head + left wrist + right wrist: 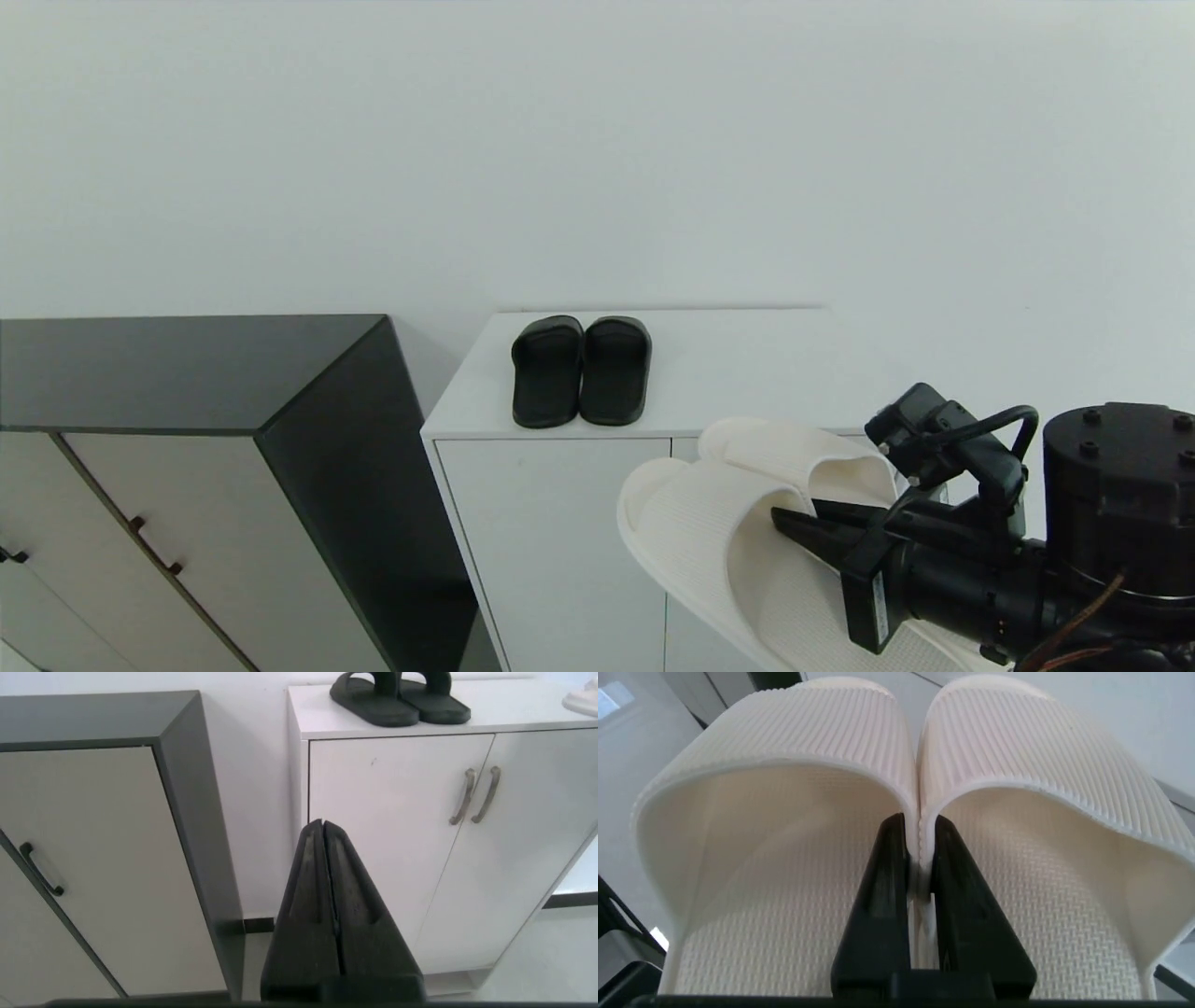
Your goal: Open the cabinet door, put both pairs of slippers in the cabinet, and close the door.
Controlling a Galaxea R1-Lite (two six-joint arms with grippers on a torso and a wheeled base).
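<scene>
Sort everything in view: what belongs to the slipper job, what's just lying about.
Job: white slippers, clamped in the right gripper; black slippers on top of the white cabinet; its closed doors; left gripper, shut and empty.
Lying about: dark-topped cabinet beside it.

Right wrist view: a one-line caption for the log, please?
Right gripper with jaws shut on the adjoining inner strap edges of the white slippers.

The white cabinet (551, 541) is shut; black slippers (581, 370) sit side by side on top; the right gripper (782, 519) pinches the cream slippers (709, 551) together
</scene>
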